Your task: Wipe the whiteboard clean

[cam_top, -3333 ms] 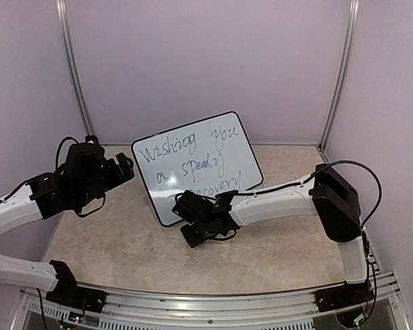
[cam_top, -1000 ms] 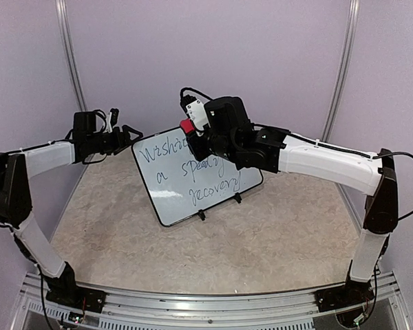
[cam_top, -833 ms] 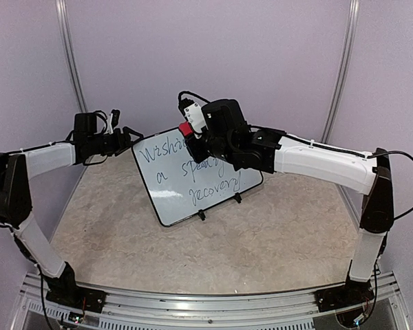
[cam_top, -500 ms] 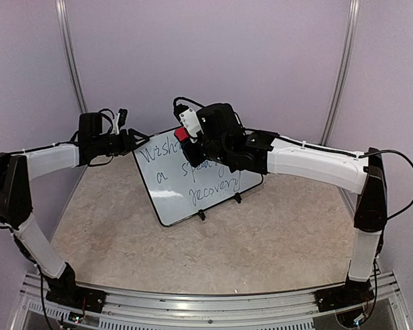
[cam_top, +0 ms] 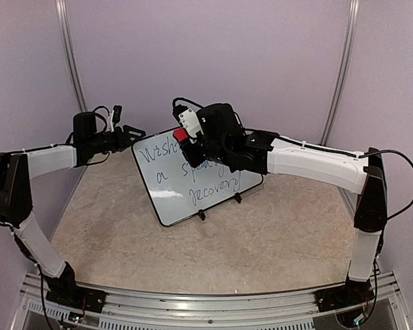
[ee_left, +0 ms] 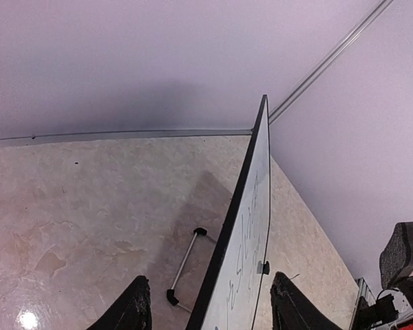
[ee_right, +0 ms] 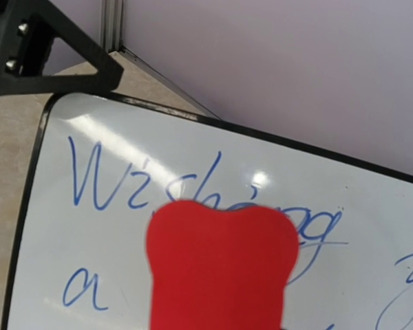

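Note:
The whiteboard [cam_top: 193, 175] stands tilted on its small black feet in the middle of the table, with blue handwriting across it. My right gripper [cam_top: 188, 135] is shut on a red eraser [cam_top: 184, 133] at the board's upper left. In the right wrist view the eraser [ee_right: 220, 265] covers part of the word "Wishing" on the whiteboard [ee_right: 372, 275]; its fingers are hidden. My left gripper [cam_top: 133, 135] is open at the board's top left corner. Its fingers [ee_left: 134, 308] stand either side of the whiteboard's black rim [ee_left: 237, 213], apart from it.
A wire stand leg [ee_left: 186, 260] props the board from behind. Purple walls with metal posts [cam_top: 72, 62] close in the back and sides. A metal rail [cam_top: 213, 306] runs along the near edge by the arm bases.
The right gripper has carried the eraser up onto the top line of writing. The left gripper has edged toward the board's corner and narrowed somewhat.

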You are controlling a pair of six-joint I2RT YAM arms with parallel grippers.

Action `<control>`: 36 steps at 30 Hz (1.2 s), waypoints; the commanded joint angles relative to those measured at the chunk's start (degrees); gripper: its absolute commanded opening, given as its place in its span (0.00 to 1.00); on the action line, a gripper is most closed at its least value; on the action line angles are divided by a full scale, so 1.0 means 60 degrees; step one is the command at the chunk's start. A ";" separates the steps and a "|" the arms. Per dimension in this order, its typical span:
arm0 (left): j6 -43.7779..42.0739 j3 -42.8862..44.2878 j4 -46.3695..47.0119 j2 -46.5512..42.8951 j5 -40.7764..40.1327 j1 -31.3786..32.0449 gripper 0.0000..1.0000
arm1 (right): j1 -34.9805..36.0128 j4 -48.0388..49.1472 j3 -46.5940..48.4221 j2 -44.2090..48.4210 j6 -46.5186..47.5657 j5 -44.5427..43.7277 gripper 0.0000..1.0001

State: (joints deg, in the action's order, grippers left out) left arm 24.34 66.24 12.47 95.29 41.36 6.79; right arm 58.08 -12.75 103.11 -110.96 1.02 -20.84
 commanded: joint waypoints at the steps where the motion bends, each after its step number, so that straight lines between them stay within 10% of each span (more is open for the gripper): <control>1: 0.0173 0.0004 0.0646 0.0259 0.0695 -0.0118 0.56 | -0.0061 0.0075 -0.0046 -0.0063 -0.0038 0.0060 0.34; 36: 0.0708 0.0052 0.1849 0.0801 0.1733 -0.0202 0.41 | -0.0083 0.0237 -0.0499 0.0065 -0.0141 0.0236 0.34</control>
State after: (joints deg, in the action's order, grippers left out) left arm 28.47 66.24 22.22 99.44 50.92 5.78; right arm 58.06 -12.25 100.62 -110.96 0.58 -19.86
